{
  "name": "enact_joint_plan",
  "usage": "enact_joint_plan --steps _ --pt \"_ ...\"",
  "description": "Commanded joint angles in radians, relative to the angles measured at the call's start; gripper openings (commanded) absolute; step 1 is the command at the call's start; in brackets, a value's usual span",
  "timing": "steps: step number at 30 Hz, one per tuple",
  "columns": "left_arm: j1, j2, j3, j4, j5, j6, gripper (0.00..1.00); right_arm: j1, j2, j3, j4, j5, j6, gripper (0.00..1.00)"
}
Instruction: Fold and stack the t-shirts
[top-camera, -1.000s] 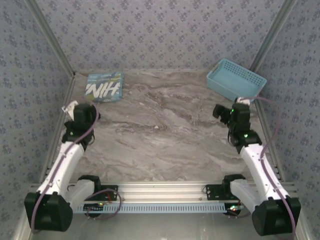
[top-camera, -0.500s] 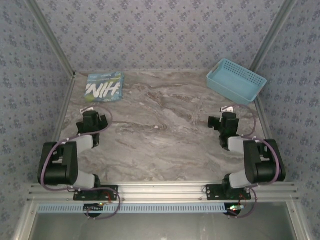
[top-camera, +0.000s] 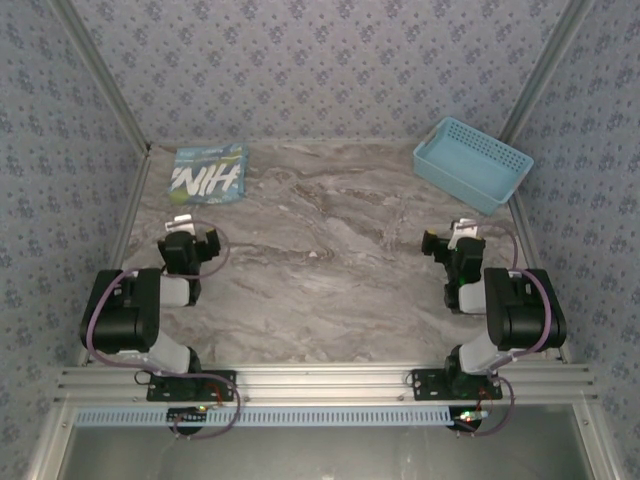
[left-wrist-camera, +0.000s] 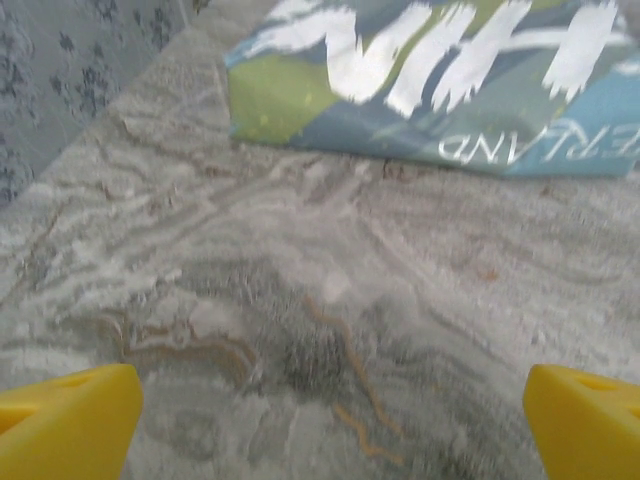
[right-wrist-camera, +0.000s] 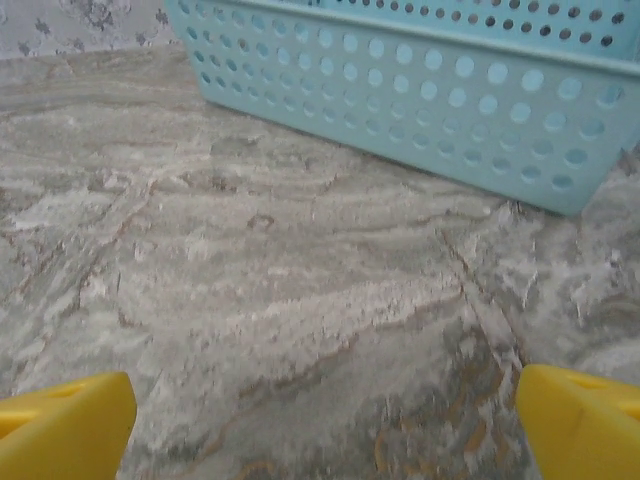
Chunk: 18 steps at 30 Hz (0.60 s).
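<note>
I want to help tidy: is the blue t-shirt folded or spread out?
Folded: the t-shirt lies flat as a compact rectangle, with no sleeves sticking out.

The left arm sits folded over its base at 8 o'clock in the top view, and the right arm is folded likewise at 4 o'clock. The left gripper and right gripper both point toward 12 o'clock. On each, the yellow fingertips are spread wide apart.
</note>
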Motion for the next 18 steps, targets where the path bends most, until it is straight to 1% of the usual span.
enact_joint_plan --steps 1,2,6,8,11,13,15,18 --pt "-0.001 -0.004 0.018 0.042 -0.007 0.013 0.98 0.031 0.007 0.065 -0.071 0.045 -0.008 1.00" --pt "-0.001 -0.007 0.020 0.027 -0.006 0.010 0.98 0.034 0.011 0.059 -0.054 0.065 -0.041 1.00" --pt "-0.004 -0.006 0.016 0.038 -0.009 0.016 0.98 0.040 0.004 0.055 -0.054 0.069 -0.033 1.00" --pt "-0.006 -0.006 0.019 0.035 -0.012 0.020 0.98 0.037 0.003 0.060 -0.056 0.036 -0.034 1.00" --pt "-0.014 -0.005 0.024 0.028 -0.020 0.028 0.98 0.058 0.003 0.042 -0.020 0.092 -0.045 1.00" --pt "-0.014 -0.005 0.024 0.028 -0.020 0.028 0.98 0.065 0.009 0.046 -0.018 0.053 -0.066 1.00" --pt "-0.014 -0.004 0.024 0.028 -0.020 0.027 0.98 0.045 0.006 0.063 -0.060 0.013 -0.056 1.00" --pt "-0.014 -0.004 0.024 0.028 -0.021 0.027 0.98 0.044 0.003 0.056 -0.047 0.026 -0.054 1.00"
